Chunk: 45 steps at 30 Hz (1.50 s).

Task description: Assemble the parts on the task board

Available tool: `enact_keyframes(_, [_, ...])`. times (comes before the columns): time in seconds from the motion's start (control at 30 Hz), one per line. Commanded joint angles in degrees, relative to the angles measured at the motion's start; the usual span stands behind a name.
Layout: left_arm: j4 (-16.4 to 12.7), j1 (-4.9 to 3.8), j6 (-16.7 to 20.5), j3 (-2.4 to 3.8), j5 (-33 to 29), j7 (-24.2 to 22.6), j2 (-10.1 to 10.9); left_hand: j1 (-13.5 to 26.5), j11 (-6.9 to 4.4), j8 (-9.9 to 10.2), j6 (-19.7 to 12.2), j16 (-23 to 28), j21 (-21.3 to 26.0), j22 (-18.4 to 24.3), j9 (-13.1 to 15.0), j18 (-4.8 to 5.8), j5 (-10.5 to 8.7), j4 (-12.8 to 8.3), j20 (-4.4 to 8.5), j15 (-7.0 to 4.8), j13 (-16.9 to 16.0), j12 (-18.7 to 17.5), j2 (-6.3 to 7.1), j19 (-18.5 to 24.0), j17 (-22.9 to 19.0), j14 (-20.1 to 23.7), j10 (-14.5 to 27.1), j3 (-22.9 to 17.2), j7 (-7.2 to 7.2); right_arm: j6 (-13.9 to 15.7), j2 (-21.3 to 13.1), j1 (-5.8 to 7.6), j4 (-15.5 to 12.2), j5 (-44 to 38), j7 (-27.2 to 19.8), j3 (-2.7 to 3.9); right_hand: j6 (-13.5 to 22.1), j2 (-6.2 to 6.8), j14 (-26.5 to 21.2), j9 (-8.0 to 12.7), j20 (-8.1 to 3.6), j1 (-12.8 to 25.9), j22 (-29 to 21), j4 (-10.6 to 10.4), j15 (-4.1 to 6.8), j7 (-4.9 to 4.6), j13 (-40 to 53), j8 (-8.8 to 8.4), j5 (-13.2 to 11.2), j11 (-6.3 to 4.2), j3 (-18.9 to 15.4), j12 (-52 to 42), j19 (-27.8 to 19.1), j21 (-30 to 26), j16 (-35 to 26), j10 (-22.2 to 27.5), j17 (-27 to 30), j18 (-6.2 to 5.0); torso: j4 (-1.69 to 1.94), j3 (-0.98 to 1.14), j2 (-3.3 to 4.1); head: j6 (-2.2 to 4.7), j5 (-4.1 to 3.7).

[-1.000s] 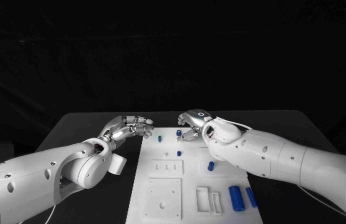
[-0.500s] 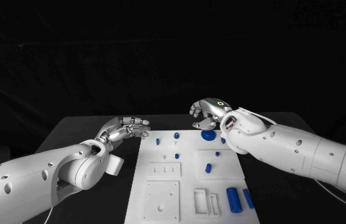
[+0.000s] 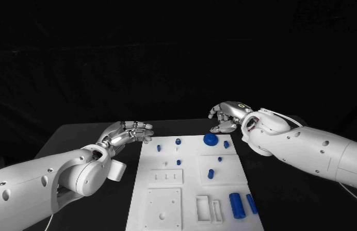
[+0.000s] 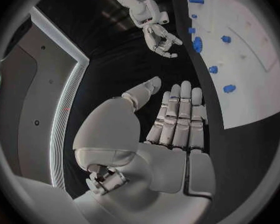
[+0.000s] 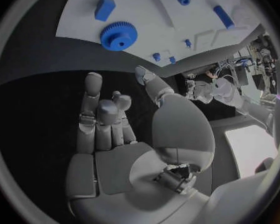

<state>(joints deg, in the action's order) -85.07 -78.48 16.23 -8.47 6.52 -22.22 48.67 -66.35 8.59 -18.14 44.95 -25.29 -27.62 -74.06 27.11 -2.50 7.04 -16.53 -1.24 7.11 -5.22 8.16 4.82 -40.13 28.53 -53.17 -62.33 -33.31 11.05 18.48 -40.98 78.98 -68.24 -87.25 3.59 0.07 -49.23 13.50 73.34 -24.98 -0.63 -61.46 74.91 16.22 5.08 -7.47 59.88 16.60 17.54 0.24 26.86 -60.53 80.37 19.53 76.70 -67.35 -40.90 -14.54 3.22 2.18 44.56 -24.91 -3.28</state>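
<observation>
Hovering empty with fingers loosely curled beyond the white board's (image 3: 195, 190) far edge, the right hand (image 3: 227, 117) was nearest the blue gear (image 3: 210, 138) lying just below it.

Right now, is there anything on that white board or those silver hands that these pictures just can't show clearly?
- Head view: the task board is cut off by the bottom edge.
- Head view: the small blue pegs are too small to tell their shape.
- Left wrist view: the picture's edge cuts off part of the board.
- Head view: the right hand hides its own palm.
</observation>
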Motion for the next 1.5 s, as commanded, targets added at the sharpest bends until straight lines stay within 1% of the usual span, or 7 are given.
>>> enact_keyframes(0.03, [-0.08, -0.12, -0.81, 0.04, -0.45, -0.4, 0.08, 0.15, 0.2, 0.3, -0.44, 0.33, 0.28, -0.08, -0.03, -0.92, -0.37, 0.15, -0.08, -0.06, 0.07, -0.33, 0.48, 0.21, 0.08, -0.02, -0.03, 0.22, -0.01, -5.41, 1.47, -0.24, 1.71, 0.89, -0.05, -0.05, 0.37, -0.27, -0.22, 0.4, -0.94, 0.77, 1.44, 0.02, -0.44, -0.84, 2.96, -0.61, -0.17, 1.48, -0.29, -3.36, 1.56, 0.96, 0.98, 2.45, -1.42, -0.46, -0.1, -0.02, -0.03, -0.08, -0.39])
enact_keyframes(0.17, [-0.04, -0.11, -0.9, 0.03, -0.44, -0.23, 0.04, 0.15, 0.2, 0.3, -0.44, 0.34, 0.28, -0.08, -0.03, -0.92, -0.37, 0.15, -0.08, -0.06, 0.07, -0.35, 0.44, 0.21, 0.09, -0.02, -0.03, 0.21, -0.01, -7.09, 2.68, -1.12, 3.15, -0.01, 0.03, -0.07, 1.54, -0.58, -0.22, 0.79, -1.59, 0.15, 1.62, 0.25, -0.8, -1.18, 4.68, -1.38, -1.35, 1.83, -0.37, -5.71, 2.78, 2.58, 2.3, 2.22, -3.09, -0.44, -0.07, -0.05, -0.02, -0.2, -0.17])
enact_keyframes(0.47, [-0.33, -0.11, -0.93, 0.03, -0.44, -0.19, 0.11, 0.27, 0.22, 0.35, -0.49, 0.41, 0.3, -0.08, -0.04, -0.91, -0.47, 0.15, -0.09, -0.05, 0.1, -0.45, 0.48, 0.24, 0.12, 0.0, -0.02, 0.29, 0.0, -8.11, 3.93, -2.25, 5.01, -1.58, 1.66, -0.19, 1.9, -1.17, -0.91, 0.94, -1.11, 0.39, 1.6, 0.21, -1.09, -1.49, 6.33, -1.64, -2.02, 2.13, -0.73, -7.5, 2.61, 4.78, 2.86, 1.65, -4.8, -0.41, 0.38, -0.3, 0.0, -0.76, -0.41])
enact_keyframes(0.83, [-0.78, -0.11, -0.82, 0.04, -0.43, -0.18, 0.28, 0.41, 0.25, 0.4, -0.55, 0.44, 0.31, -0.09, -0.05, -0.9, -0.54, 0.18, -0.1, -0.04, 0.13, -0.53, 0.5, 0.24, 0.15, -0.01, 0.01, 0.37, 0.03, -8.92, 3.36, -2.59, 4.89, -1.6, 1.76, -0.2, 1.25, -1.9, -1.01, 0.87, -1.02, 0.32, 1.55, 0.26, -1.01, -1.39, 6.82, -1.35, -1.94, 2.04, -0.37, -8.07, 2.11, 5.95, 2.81, 1.41, -5.67, -0.46, 0.26, -0.13, 0.17, -1.25, -0.43])
enact_keyframes(0.93, [-0.88, -0.12, -0.87, 0.04, -0.32, -0.03, 0.34, 0.44, 0.26, 0.42, -0.57, 0.45, 0.31, -0.09, -0.05, -0.91, -0.54, 0.19, -0.1, -0.04, 0.14, -0.56, 0.48, 0.23, 0.15, -0.01, 0.03, 0.38, 0.04, -8.94, 3.39, -2.59, 5.28, -1.43, 1.6, -0.2, 0.96, -2.34, -1.01, 0.85, -1.03, -0.1, 1.53, 0.29, -0.95, -1.32, 6.95, -1.22, -2.37, 1.98, -0.01, -8.22, 1.9, 6.33, 2.74, 1.33, -5.95, -0.46, 0.39, -0.21, 0.13, -1.38, -0.5])
enact_keyframes(1.03, [-0.78, -0.12, -0.87, 0.04, -0.26, 0.12, 0.41, 0.33, 0.28, 0.47, -0.64, 0.49, 0.33, -0.09, -0.07, -0.94, -0.55, 0.07, -0.07, -0.06, 0.17, -0.65, 0.61, 0.25, 0.18, -0.01, 0.09, 0.37, 0.05, -9.31, 3.64, -2.59, 5.62, -1.4, 1.33, -0.2, 0.17, -2.97, -1.0, 0.79, -0.89, -1.34, 1.48, 0.11, -0.83, -1.06, 6.85, -0.89, -5.52, 1.77, 1.66, -8.14, 1.46, 6.86, 2.44, 1.46, -6.35, -0.45, 0.34, -0.29, 0.09, -1.4, -0.53])
enact_keyframes(1.5, [-0.61, -0.12, -0.94, 0.04, -0.26, 0.15, 0.39, 0.36, 0.3, 0.5, -0.68, 0.53, 0.34, -0.1, -0.07, -0.93, -0.56, 0.1, -0.08, -0.05, 0.18, -0.7, 0.64, 0.25, 0.2, 0.0, 0.09, 0.39, 0.07, -11.29, 4.2, -3.04, 6.5, -1.4, 1.59, -0.21, -0.89, -3.92, -0.62, 1.05, -0.55, -1.04, 1.41, -0.11, -0.46, -0.75, 6.87, -0.72, -9.26, 1.45, 5.28, -8.18, 0.74, 8.4, 1.64, 1.13, -7.49, -0.46, 0.35, -0.24, 0.18, -1.85, -0.6])
